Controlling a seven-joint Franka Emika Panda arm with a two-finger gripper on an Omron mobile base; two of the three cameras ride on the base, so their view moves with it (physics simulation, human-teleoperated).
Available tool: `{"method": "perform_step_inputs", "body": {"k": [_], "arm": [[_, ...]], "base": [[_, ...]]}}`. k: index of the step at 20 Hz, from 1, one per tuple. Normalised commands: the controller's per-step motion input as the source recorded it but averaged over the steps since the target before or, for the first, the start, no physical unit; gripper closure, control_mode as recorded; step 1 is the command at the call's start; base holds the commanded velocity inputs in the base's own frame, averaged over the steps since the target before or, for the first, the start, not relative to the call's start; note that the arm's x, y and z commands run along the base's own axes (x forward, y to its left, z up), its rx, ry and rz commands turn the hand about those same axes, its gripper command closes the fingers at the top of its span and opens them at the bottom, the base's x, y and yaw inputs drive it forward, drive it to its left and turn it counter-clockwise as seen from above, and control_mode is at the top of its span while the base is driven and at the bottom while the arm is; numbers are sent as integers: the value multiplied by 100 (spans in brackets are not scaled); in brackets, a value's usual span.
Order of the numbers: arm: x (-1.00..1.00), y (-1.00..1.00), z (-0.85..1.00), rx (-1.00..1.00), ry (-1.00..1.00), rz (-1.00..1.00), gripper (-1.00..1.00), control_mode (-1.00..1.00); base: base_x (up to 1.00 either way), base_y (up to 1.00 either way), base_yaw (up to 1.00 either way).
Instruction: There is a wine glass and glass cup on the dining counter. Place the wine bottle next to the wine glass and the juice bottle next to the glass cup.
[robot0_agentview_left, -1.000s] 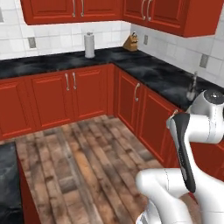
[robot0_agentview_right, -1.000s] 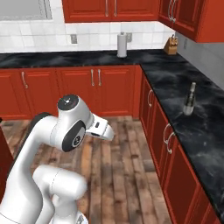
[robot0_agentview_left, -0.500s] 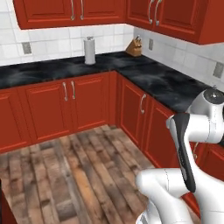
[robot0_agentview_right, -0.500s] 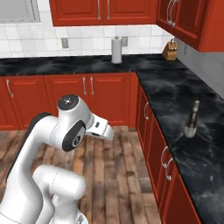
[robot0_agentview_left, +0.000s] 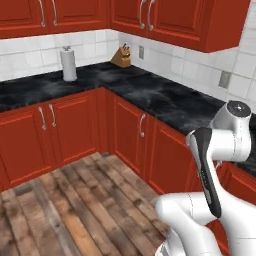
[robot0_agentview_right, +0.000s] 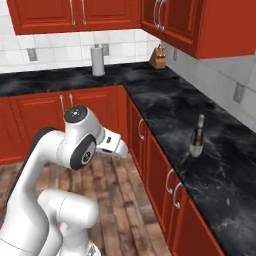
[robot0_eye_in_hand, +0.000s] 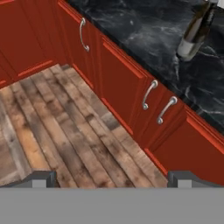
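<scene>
The wine bottle (robot0_agentview_right: 197, 136), slim and dark with a long neck and pale label, stands upright on the black countertop (robot0_agentview_right: 165, 107) to my right, in from its front edge. In the hand view the wine bottle (robot0_eye_in_hand: 195, 33) sits at the top right, above red cabinet doors. My gripper (robot0_eye_in_hand: 111, 180) is open, with nothing between its wide-set fingertips (robot0_eye_in_hand: 40, 179), and hangs over the wooden floor, well short of the bottle. In the right base view the gripper (robot0_agentview_right: 119, 149) points toward the cabinets. The wine glass, glass cup, juice bottle and dining counter are out of view.
An L-shaped run of red cabinets (robot0_agentview_left: 135, 135) with a black top wraps the corner. A paper towel roll (robot0_agentview_left: 68, 64) and a knife block (robot0_agentview_left: 121, 56) stand at the back. Wooden floor (robot0_agentview_left: 65, 205) lies open to the left. Upper cabinets (robot0_agentview_right: 200, 25) hang overhead.
The whole picture has shifted: the base has moved, bringing the corner counter and wine bottle closer. The arm keeps its pose and the gripper stays open.
</scene>
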Motion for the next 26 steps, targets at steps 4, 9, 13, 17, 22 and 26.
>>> {"method": "perform_step_inputs", "body": {"k": [4,9,13,17,22,26], "arm": [[0,0,0,0,0,0,-100,100],[0,0,0,0,0,0,-100,100],[0,0,0,0,0,0,-100,100],[0,0,0,0,0,0,-100,100],[0,0,0,0,0,0,-100,100],[0,0,0,0,0,0,-100,100]], "base": [[23,-2,-68],[24,0,-70],[25,0,-69],[33,0,-63],[54,13,-26],[60,23,-12]]}}
